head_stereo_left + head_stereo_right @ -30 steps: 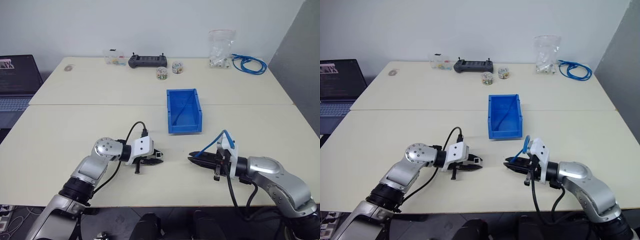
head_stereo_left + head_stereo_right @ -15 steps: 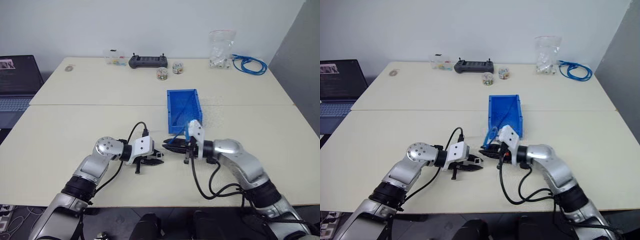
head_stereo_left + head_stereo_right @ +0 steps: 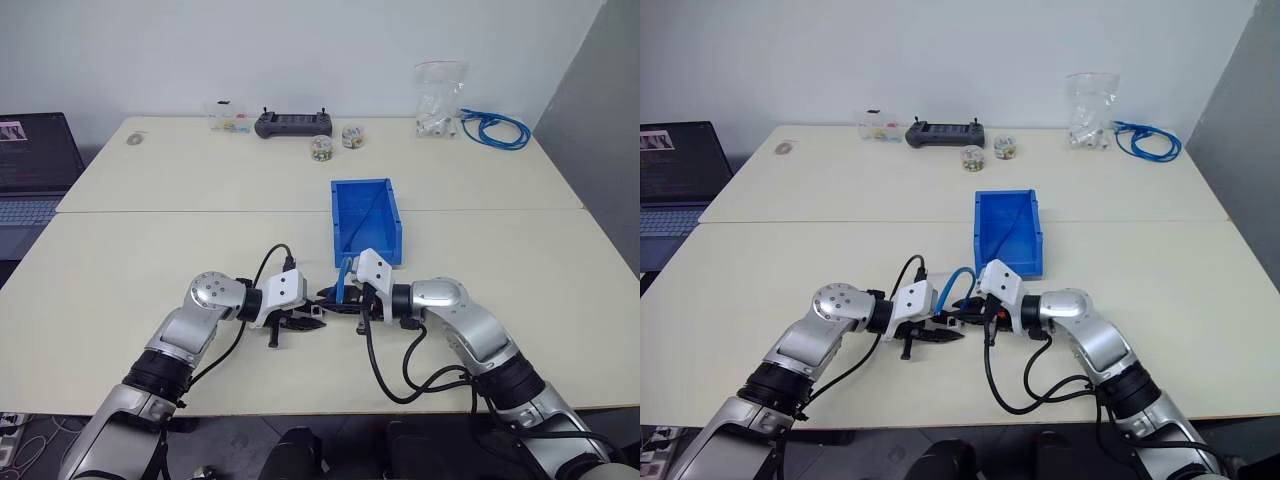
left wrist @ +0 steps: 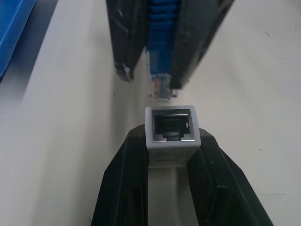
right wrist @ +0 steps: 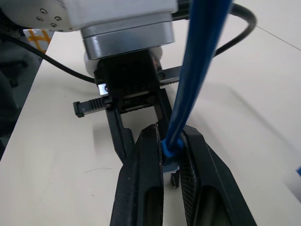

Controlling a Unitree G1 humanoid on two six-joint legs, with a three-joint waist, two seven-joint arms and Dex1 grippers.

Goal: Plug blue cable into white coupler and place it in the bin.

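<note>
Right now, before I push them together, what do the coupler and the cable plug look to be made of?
The white coupler looks like matte molded plastic: opaque pale shell, crisp square edges, metal-looking contacts inside its dark socket. The blue cable has a smooth, slightly glossy jacket, probably vinyl or rubber; its plug looks like clear hard plastic, with coloured wires showing through.

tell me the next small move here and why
Probably ease the right gripper forward so the blue cable plug enters the white coupler. The plug sits just short of the open socket, roughly lined up, and the left gripper holds the coupler clamped.
</note>
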